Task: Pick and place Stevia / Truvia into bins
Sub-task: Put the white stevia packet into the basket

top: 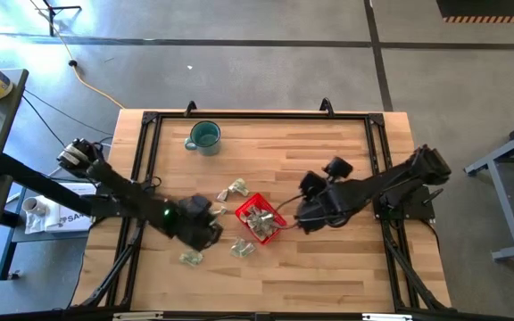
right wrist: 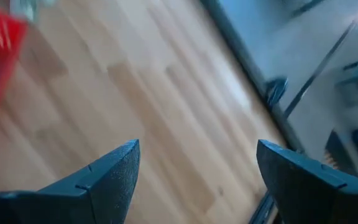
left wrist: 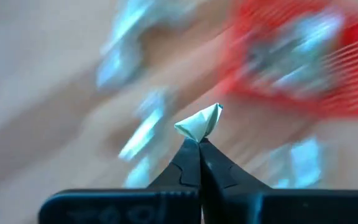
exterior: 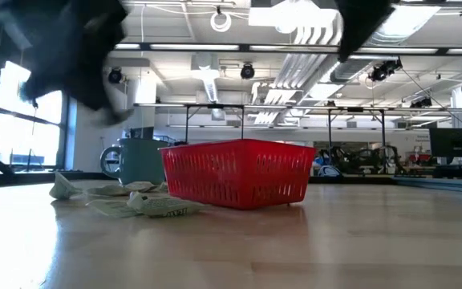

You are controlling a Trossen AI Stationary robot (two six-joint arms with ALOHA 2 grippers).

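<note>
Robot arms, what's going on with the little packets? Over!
Left gripper shut on a pale green paper sachet, left of the square red plastic bin. Right gripper open, empty. Nothing blocking.

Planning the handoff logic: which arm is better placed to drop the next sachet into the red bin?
Left. The left gripper is shut on a sachet beside the red bin; the right gripper is open and empty.

Smeared past reading in the left wrist view: red bin and loose sachets on the worktop. Cut off by the right wrist view's edge: most of the bin. Cropped to dark blurs in the low view: both arms.
</note>
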